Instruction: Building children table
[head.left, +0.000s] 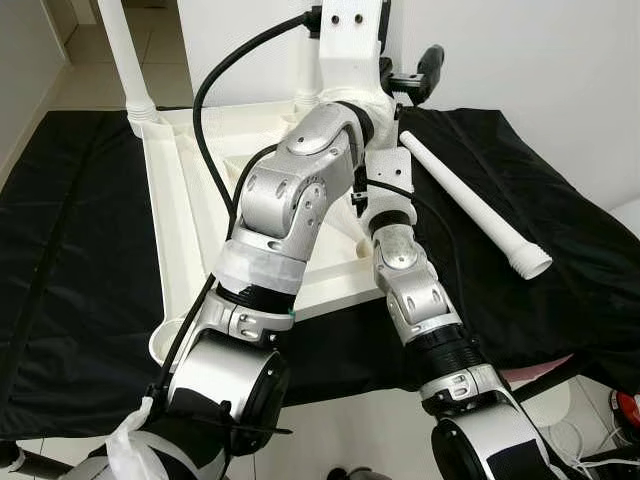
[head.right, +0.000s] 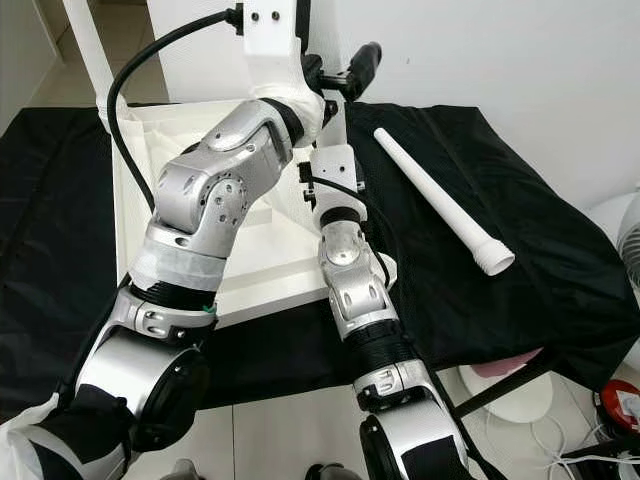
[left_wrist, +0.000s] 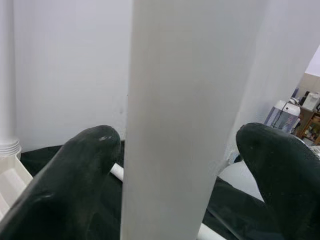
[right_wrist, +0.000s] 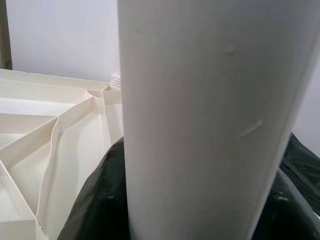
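Seating a white leg (left_wrist: 175, 120) upright into a corner socket of the upturned white tabletop (head.left: 180, 200) looks like the step in hand. That tabletop lies ribs-up on a black cloth (head.left: 80, 250), and everything else is placed from it. Both arms reach over its right edge. The left gripper (left_wrist: 175, 155) stands with its fingers a little wider than the leg, one pad (left_wrist: 95, 150) just beside it and the other apart from it. The right gripper (right_wrist: 195, 215) is lower on the same leg, its dark fingers closed around it near the tabletop.

To do this well, I judge the leg should be kept straight over the socket and turned or pressed without tilting, with the left fingers closing before any twist.

The head views show a finished leg (head.left: 125, 55) standing at the tabletop's far left corner and a loose leg (head.left: 470, 205) lying on the cloth to its right. The wrist views give the grip itself, hidden behind the arms in the head views.
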